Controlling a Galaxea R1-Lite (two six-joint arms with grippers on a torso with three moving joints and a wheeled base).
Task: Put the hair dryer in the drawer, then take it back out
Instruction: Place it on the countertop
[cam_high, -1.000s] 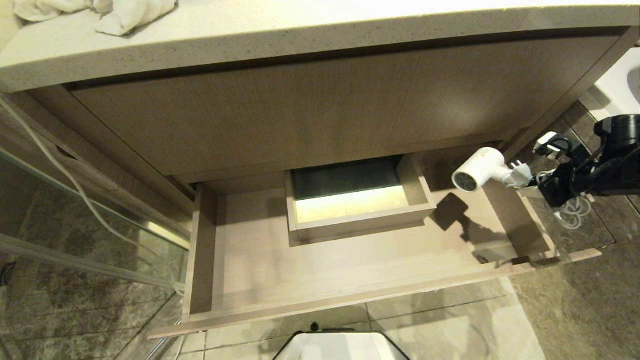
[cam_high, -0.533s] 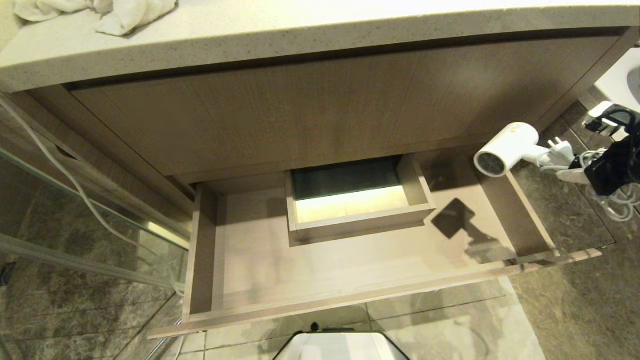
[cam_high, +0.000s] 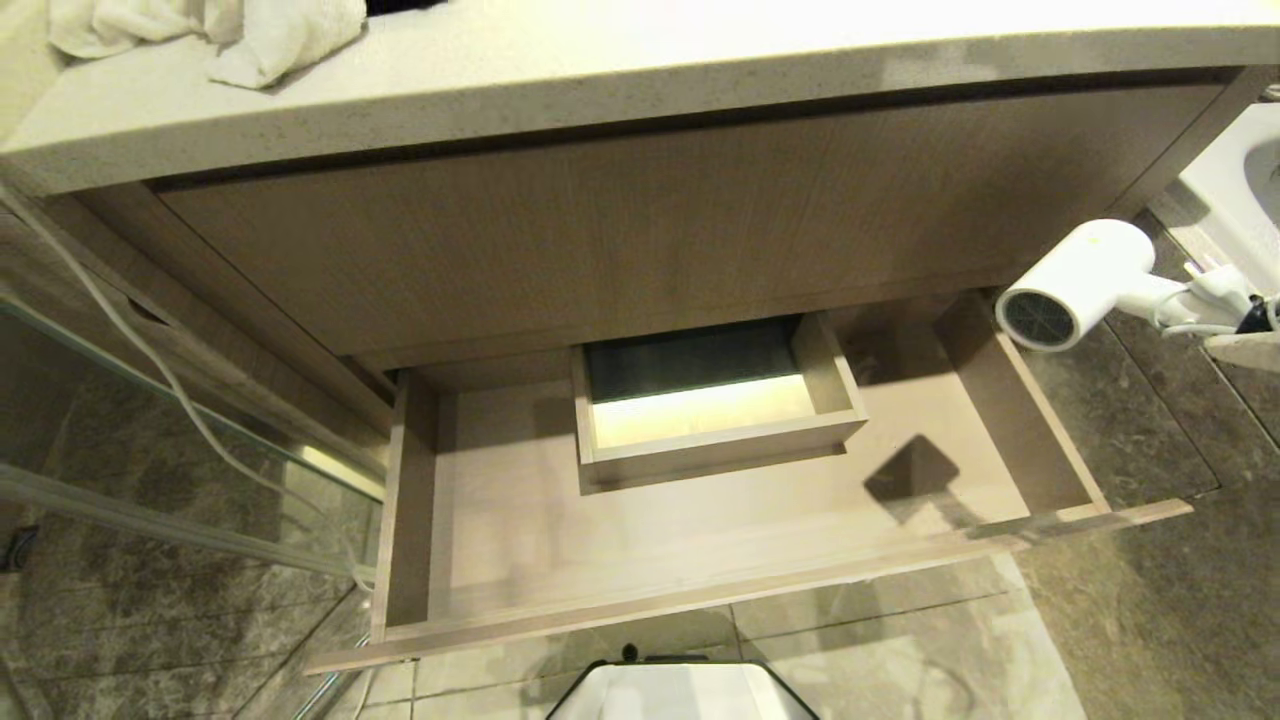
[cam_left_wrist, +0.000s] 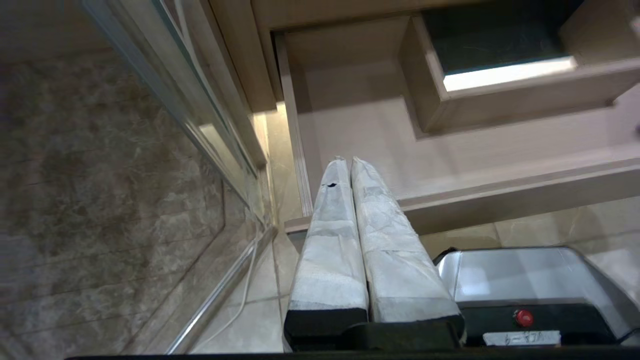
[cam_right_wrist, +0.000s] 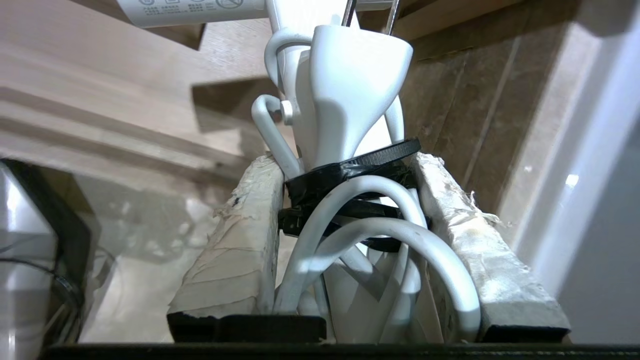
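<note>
The white hair dryer (cam_high: 1075, 285) hangs in the air just past the right side wall of the open drawer (cam_high: 650, 540), its dark grille end facing the drawer. My right gripper (cam_right_wrist: 345, 165) is shut on its handle and the coiled cord strapped to it, with the plug (cam_right_wrist: 350, 85) sticking out past the fingers (cam_right_wrist: 250, 220). In the head view that gripper is almost wholly beyond the right edge. The drawer holds nothing but its boxed cut-out (cam_high: 710, 410). My left gripper (cam_left_wrist: 347, 160) is shut on nothing and is parked low by the drawer's left front corner.
Above the drawer are a taller wood-grain panel (cam_high: 650, 220) and a speckled countertop (cam_high: 600, 70) with a white towel (cam_high: 250, 40). A glass partition (cam_high: 150, 440) and a white cable stand to the left. A white fixture (cam_high: 1235, 170) is at the right, and my base (cam_high: 680, 700) is in front.
My right gripper has carried the hair dryer up and to the right, from over the drawer's right end to outside its side wall. The arm has almost left the head view.
</note>
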